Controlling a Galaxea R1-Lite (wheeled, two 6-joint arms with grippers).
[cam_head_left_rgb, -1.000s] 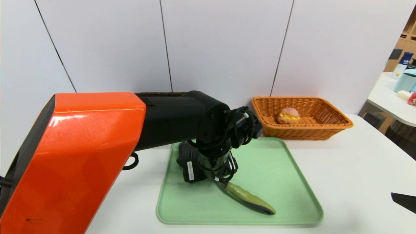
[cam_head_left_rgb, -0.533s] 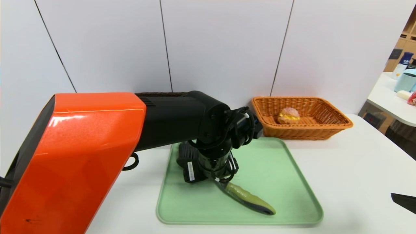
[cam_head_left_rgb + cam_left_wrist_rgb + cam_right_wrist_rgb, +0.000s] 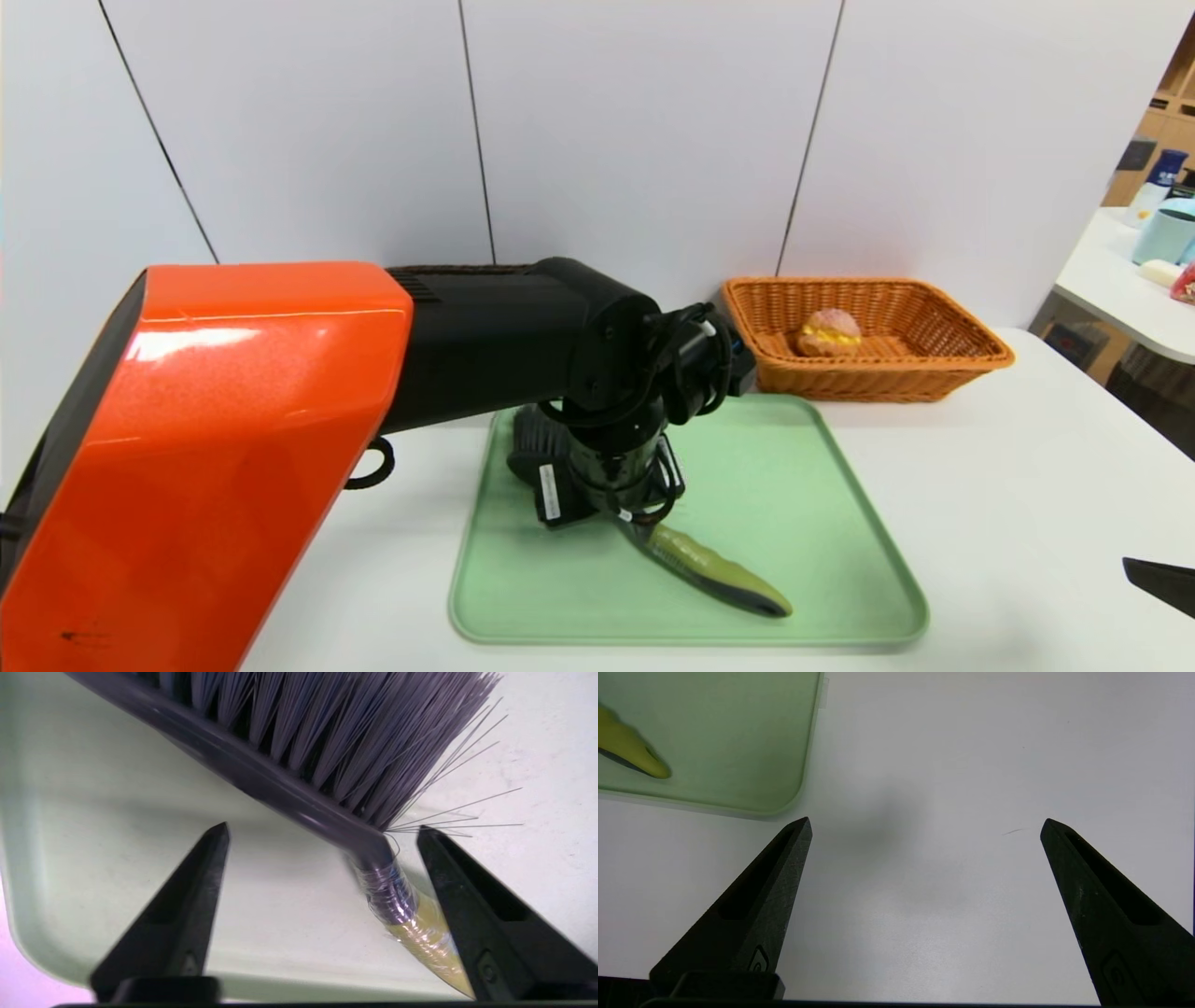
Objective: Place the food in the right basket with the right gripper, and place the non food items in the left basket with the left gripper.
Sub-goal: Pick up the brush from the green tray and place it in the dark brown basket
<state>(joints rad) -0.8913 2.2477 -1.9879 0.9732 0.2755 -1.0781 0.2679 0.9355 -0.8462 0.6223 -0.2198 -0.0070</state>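
Brush on tray, bun in basket
The green-handled brush [image 3: 711, 569] lies flat; the cream-filled bun [image 3: 828, 332] sits inside the orange basket [image 3: 971, 347].

I've got a pale green tray [image 3: 822, 551] directly beneath the left gripper on the white table [image 3: 1027, 485], and off past the right gripper, a side table [image 3: 1111, 289] carrying bottles and a cup [image 3: 1164, 233].

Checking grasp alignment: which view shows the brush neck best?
Left wrist view: the brush neck sits between the open left gripper fingers, nearer one. Head view shows its green handle and some bristles; right wrist view only the handle tip.
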